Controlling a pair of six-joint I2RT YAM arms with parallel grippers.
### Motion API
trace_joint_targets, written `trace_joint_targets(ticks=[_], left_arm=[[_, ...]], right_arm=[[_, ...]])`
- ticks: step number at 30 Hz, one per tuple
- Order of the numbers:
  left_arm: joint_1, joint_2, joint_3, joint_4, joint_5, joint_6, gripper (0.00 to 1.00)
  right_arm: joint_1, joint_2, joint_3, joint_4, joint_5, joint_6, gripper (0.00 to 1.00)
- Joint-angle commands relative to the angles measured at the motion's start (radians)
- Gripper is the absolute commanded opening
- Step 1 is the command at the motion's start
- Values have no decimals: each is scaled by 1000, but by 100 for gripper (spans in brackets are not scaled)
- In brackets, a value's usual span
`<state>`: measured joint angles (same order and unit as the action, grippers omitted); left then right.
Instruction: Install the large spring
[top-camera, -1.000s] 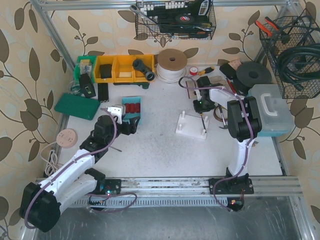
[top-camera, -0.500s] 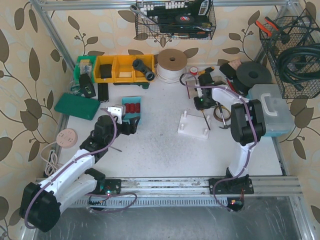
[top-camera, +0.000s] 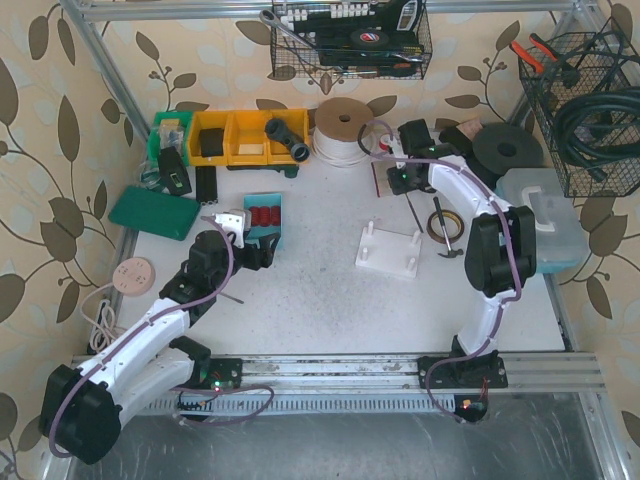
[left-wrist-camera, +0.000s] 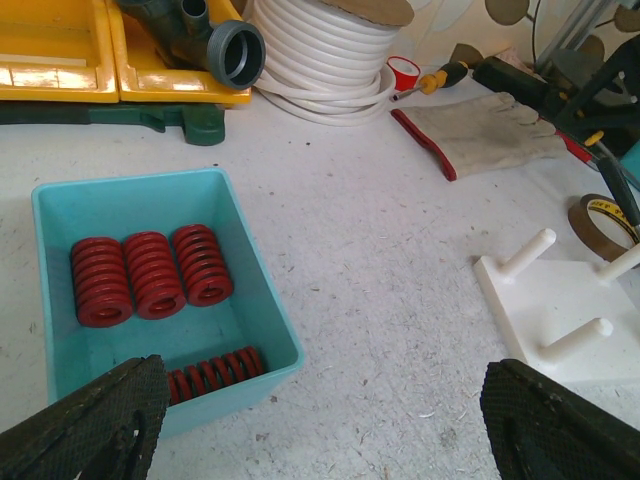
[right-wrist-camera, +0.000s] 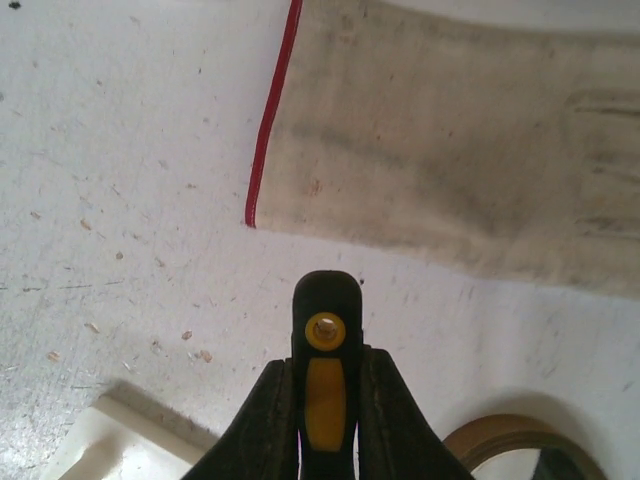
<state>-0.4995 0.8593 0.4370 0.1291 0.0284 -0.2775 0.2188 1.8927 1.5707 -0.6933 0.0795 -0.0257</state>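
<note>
Step in hand: the grab, not done yet.

Far L in the left wrist view, a teal plastic bin (left-wrist-camera: 140, 205) sits on the white speckled table (left-wrist-camera: 380, 240). In it stand 3 big red coil springs (left-wrist-camera: 153, 273), side by side. 1 thin red spring (left-wrist-camera: 215, 370) lies along the near wall. So the thing to fit is in the bin, not picked up.

The left claw (left-wrist-camera: 325, 400) hangs just near of the bin. Its fingers are spread wide and hold nothing.

To the R, well apart from the bin, is the white plastic base w/ round pegs (left-wrist-camera: 555, 300). I see no spring on any peg.

Farther R and far of the base, the right claw (right-wrist-camera: 325, 385) is pinched tight on a black and yellow tool (right-wrist-camera: 325, 300). I can't tell what kind of tool. It hangs over the table just near of a white cloth glove w/ a red edge (right-wrist-camera: 450, 150).

Nxt move, I think: the L claw goes down into the bin and closes on 1 big spring, not the thin 1. The springs are packed close, so the fingers need a clean gap. Then it goes R to a peg.
</note>
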Motion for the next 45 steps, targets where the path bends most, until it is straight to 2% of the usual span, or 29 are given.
trace_joint_targets(ticks=[1, 12, 19, 24, 31, 36, 39, 45], left_arm=[[-12, 1, 6, 33, -4, 13, 88], [-12, 1, 7, 37, -9, 13, 88], [-12, -4, 7, 31, -14, 15, 88], [-12, -6, 7, 30, -19, 15, 88], [-12, -7, 8, 27, -27, 15, 88], [-11, -19, 7, 23, -29, 15, 88], [-12, -24, 9, 14, -31, 7, 88], [-12, -31, 58, -96, -101, -36, 88]], right_arm=[[7, -29, 36, 7, 38, -112, 2], [7, 55, 13, 168, 81, -311, 2], [7, 139, 34, 199, 119, -339, 9], [7, 207, 79, 196, 174, -331, 15], [7, 238, 144, 120, 227, -278, 37], [10, 150, 128, 55, 198, -143, 42], [24, 46, 64, 34, 90, 11, 47], [97, -195, -97, 20, 138, 145, 52]])
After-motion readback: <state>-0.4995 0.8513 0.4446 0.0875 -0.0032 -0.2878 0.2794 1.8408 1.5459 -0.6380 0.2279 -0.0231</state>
